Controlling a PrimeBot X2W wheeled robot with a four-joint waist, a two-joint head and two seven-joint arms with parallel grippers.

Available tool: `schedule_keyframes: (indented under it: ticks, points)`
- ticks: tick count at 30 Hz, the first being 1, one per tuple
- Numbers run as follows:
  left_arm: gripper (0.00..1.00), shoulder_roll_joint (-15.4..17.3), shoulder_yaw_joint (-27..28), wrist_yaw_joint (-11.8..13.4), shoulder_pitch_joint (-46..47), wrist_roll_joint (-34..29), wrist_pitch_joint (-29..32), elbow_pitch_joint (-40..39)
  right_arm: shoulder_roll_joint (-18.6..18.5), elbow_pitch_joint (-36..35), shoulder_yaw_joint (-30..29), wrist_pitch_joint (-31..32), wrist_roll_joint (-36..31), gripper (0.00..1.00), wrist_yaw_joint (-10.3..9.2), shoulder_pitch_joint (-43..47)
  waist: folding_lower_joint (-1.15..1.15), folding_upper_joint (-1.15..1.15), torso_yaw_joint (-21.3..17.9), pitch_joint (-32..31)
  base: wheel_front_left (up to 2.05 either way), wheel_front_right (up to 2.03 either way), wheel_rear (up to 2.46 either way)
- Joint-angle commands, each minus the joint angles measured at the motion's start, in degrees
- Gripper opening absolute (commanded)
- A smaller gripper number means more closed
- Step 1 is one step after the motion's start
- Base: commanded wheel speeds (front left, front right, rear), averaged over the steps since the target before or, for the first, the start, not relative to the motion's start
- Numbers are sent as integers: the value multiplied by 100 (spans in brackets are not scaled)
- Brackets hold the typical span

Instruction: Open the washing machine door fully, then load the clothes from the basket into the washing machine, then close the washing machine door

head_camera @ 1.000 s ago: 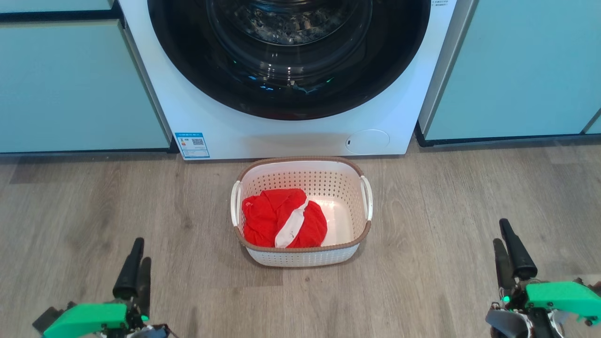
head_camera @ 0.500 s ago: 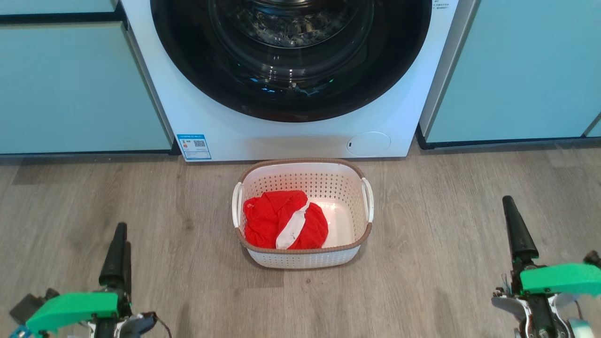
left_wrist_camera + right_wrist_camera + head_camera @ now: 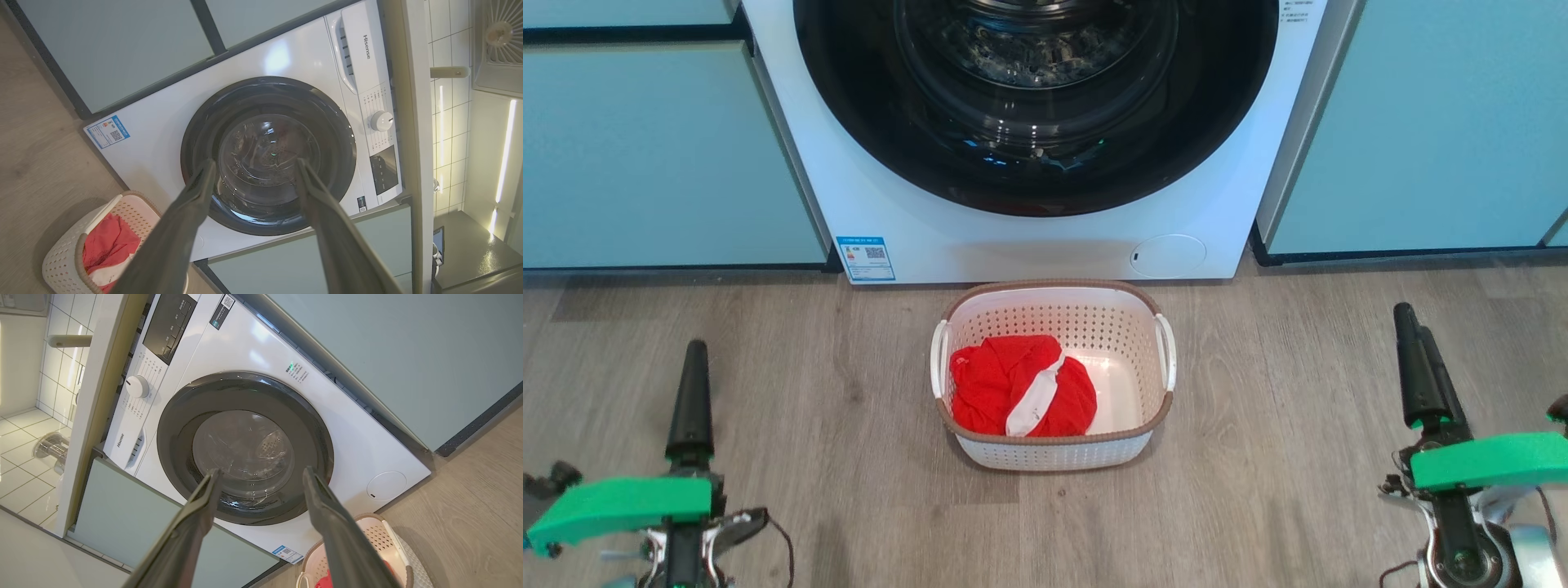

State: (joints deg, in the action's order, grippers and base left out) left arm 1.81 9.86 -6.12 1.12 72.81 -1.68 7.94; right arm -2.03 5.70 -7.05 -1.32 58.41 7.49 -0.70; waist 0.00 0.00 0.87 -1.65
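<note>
The white washing machine (image 3: 1013,245) stands straight ahead, and its black-rimmed washing machine door (image 3: 1037,98) is shut. On the floor just before it sits the white basket (image 3: 1054,453), with the red and white clothes (image 3: 1013,384) bundled in its left half. My left gripper (image 3: 695,351) hovers low at the left, well clear of the basket. My right gripper (image 3: 1413,320) hovers at the right, equally far off. Both are open and empty. In the wrist views the left gripper (image 3: 255,161) and right gripper (image 3: 262,470) each point at the door (image 3: 327,122) (image 3: 245,449) from a distance.
Pale teal cabinets flank the machine on the left (image 3: 645,147) and right (image 3: 1437,122). A blue sticker (image 3: 864,257) and a round service flap (image 3: 1168,255) mark the machine's lower front. Wood floor (image 3: 1298,392) spreads around the basket. The control knob (image 3: 381,121) sits above the door.
Both grippers have risen toward the machine and the left one has moved a little outward. The head camera has tilted slightly, shifting the whole picture downward. The basket and door have not moved.
</note>
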Motion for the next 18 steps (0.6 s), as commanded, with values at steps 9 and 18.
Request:
schedule_keyframes:
  ticks: [9,18]
  points:
    - [100,62,-73,314,307,-906,-190,-894,-58,-527,140,-217,-903,100,0,-333,0,0,35,-32,0,0,0]
    - [100,68,-700,584,226,-2170,-341,-1388,-61,-525,270,-369,-1540,100,0,-251,0,0,21,-63,0,0,0]
